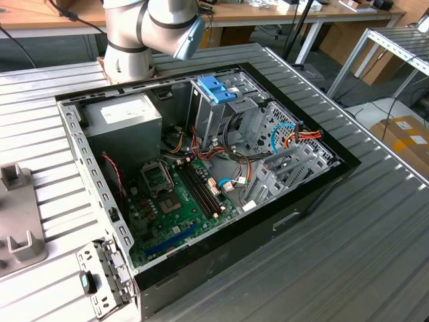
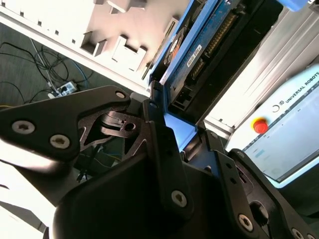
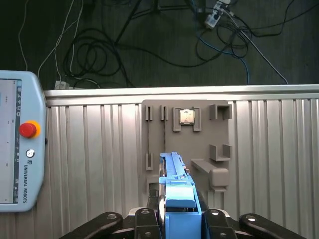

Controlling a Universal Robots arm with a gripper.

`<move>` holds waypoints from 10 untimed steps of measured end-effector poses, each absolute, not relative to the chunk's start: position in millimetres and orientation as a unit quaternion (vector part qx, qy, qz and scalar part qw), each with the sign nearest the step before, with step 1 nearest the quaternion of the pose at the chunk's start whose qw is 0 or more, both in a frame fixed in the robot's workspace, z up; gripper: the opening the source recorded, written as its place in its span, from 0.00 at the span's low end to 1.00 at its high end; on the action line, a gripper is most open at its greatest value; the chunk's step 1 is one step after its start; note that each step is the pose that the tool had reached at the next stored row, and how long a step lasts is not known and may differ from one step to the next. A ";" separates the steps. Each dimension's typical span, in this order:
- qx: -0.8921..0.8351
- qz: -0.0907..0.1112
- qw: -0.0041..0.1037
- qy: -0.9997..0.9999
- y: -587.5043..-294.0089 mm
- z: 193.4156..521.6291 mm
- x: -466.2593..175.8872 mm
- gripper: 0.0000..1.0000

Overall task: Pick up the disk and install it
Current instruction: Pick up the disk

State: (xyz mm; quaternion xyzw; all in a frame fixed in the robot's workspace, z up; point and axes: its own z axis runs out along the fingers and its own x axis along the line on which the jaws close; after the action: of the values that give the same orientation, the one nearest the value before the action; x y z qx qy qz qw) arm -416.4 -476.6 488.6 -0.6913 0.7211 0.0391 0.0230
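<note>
In both wrist views my gripper (image 3: 179, 211) is shut on the disk (image 3: 175, 185), a flat drive with light-blue plastic rails. In the first wrist view the disk stands on edge between the black fingers (image 3: 149, 219), over a grey fixture plate (image 3: 219, 149) on the ribbed table. The second wrist view shows the disk (image 2: 199, 55) from its circuit-board side, with a blue edge and dark connectors, and the gripper (image 2: 180, 133) clamped on its near end. In the exterior view the open computer case (image 1: 201, 174) lies on its side on the table.
The arm's base (image 1: 127, 54) stands behind the case. A blue bracket (image 1: 218, 88) sits on the drive cage, beside the grey power-supply box (image 1: 127, 121). A teach pendant (image 3: 20, 144) lies on the table. The fixture plate carries a small chip (image 3: 187, 116). Cables (image 3: 149, 45) cover the floor beyond the edge.
</note>
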 end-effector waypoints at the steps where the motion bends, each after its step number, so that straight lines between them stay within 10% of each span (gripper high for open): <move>1: -0.691 0.039 0.023 0.721 -476.7 488.5 -414.8 0.37; 10: -0.691 0.039 0.023 0.721 -477.1 487.9 -407.6 0.37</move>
State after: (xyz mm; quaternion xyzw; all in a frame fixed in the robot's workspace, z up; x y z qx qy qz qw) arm -407.6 -477.1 487.9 -0.6913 0.7211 0.0391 0.0230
